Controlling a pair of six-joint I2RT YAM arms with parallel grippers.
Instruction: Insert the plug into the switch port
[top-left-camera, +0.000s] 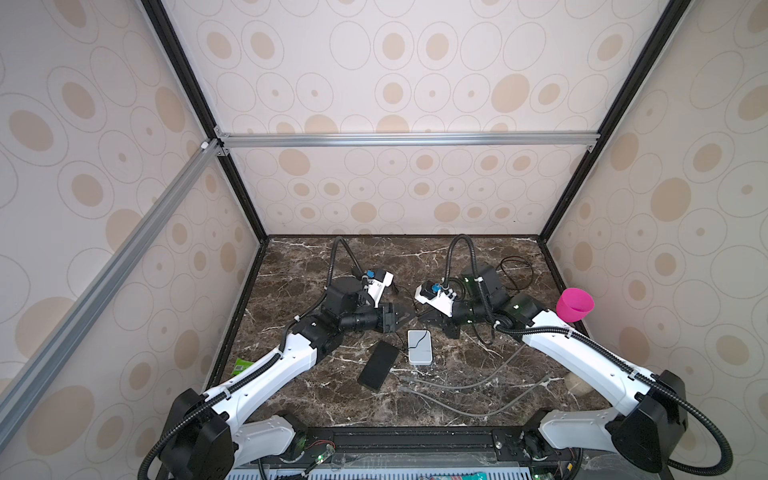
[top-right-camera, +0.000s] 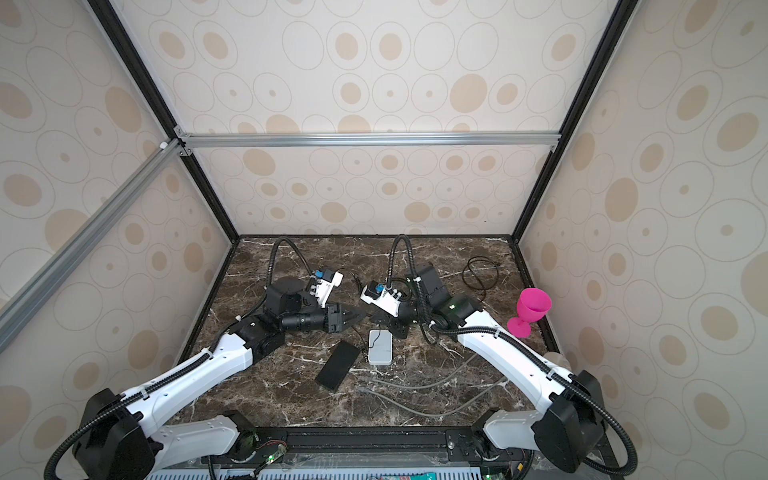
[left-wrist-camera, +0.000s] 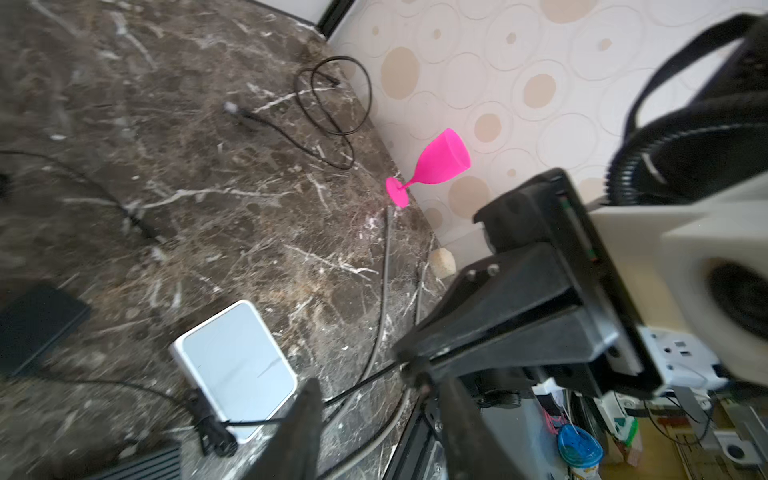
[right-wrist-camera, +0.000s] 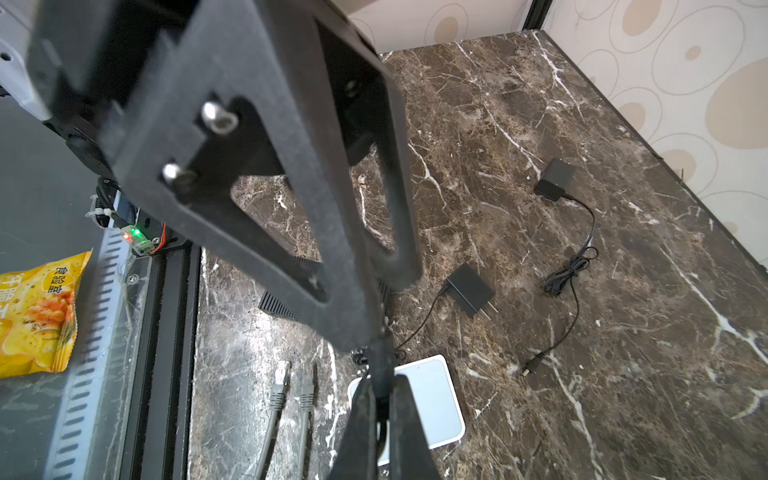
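Right claw (right-wrist-camera: 383, 386) is pinched on the black cord (left-wrist-camera: 361, 383); left claw (top-left-camera: 406, 315) is wide.
Plug (left-wrist-camera: 210, 432) is up at the right claw; probably unseated, it next needs lining up with the port.

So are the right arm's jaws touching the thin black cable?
Touching. In the left wrist view the right gripper pinches the thin black cable in its jaws, and the cable hangs slack.

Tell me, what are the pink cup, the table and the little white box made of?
Pink cup: probably plastic, going by its even bright colour and soft matte look.
Table: looks like polished brown marble with white veins, though it could be a printed surface.
White box: likely smooth plastic, since its flat top shows a soft sheen.
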